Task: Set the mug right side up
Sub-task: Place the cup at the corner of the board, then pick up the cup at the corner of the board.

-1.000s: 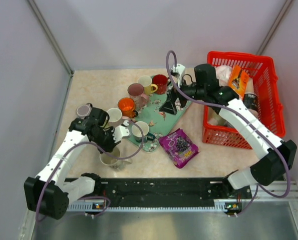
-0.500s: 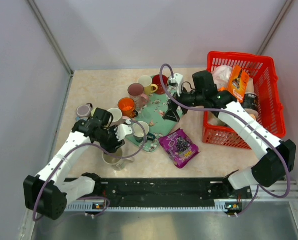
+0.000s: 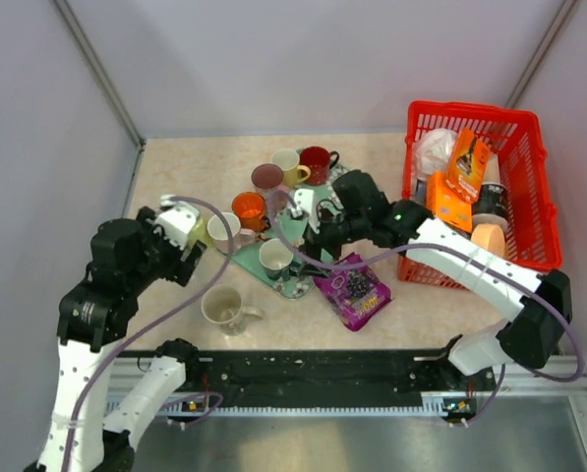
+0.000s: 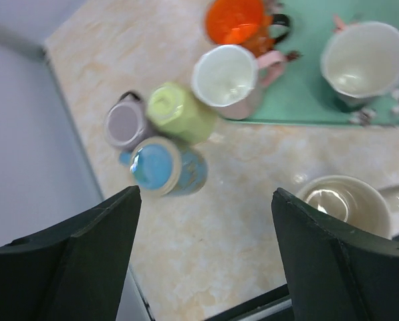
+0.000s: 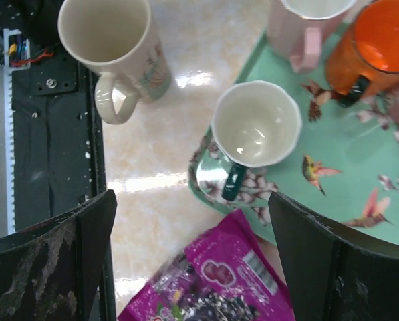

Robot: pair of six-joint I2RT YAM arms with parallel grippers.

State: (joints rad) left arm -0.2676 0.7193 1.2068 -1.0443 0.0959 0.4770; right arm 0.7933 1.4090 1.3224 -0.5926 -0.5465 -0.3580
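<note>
**Left arm.** The arm is raised with its elbow high and the wrist turned down toward the table (image 3: 185, 167). The left gripper (image 4: 206, 192) has its jaws spread wide, with nothing between them. Directly beneath it lies bare tabletop. A blue mug (image 4: 160, 167), a yellow-green mug (image 4: 176, 110) and a mauve mug (image 4: 124, 126) are clustered just beyond its left finger.

**Task object.** The cream mug (image 4: 343, 204) stands mouth up on the table. It is near the right finger but apart from it, released.

**Right arm.** The arm (image 3: 450, 251) reaches from its base leftward across the table. The right gripper (image 5: 192, 197) is likewise spread and empty. It hangs over the edge of the green tray (image 5: 359, 180). A white cup with a dark handle (image 5: 256, 124) sits just ahead of it, and the purple snack bag (image 5: 212, 281) is close below.

**Setting.** The tabletop is beige and marbled. A red basket (image 3: 529, 187) stands well to the right of the right gripper. Plain grey walls (image 3: 273, 59) enclose the table.
</note>
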